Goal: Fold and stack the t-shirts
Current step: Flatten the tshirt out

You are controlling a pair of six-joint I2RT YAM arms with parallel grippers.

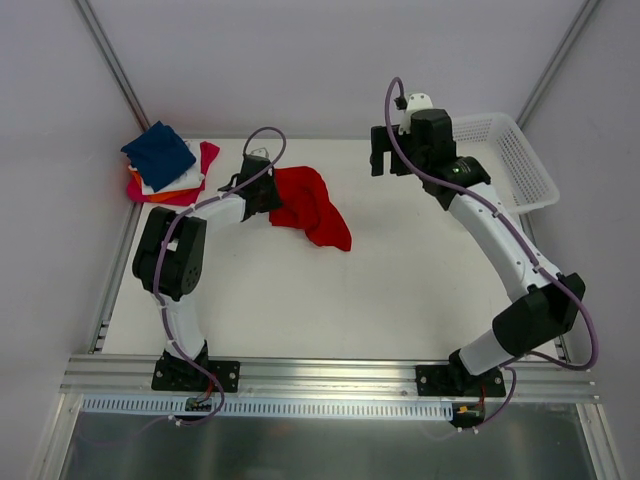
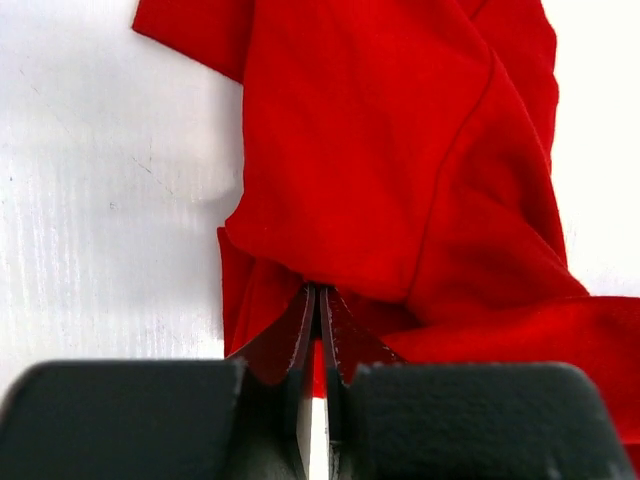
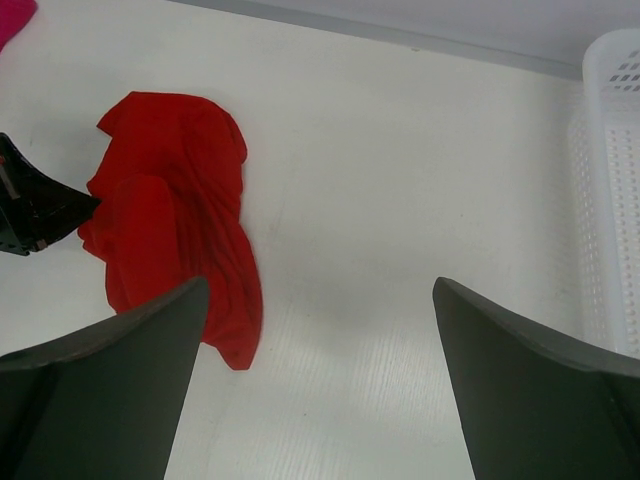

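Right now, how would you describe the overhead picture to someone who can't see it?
The left gripper pinches the edge of a crumpled red t-shirt on a white table. The right gripper hangs open near a white basket; folded shirts sit stacked in the far left corner.

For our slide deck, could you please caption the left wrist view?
Left hand shut on the edge of the crumpled red t-shirt lying on the white table.

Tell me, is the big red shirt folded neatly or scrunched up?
Scrunched. The bright red cloth t-shirt lies in a wrinkled, twisted heap, no neat edges.
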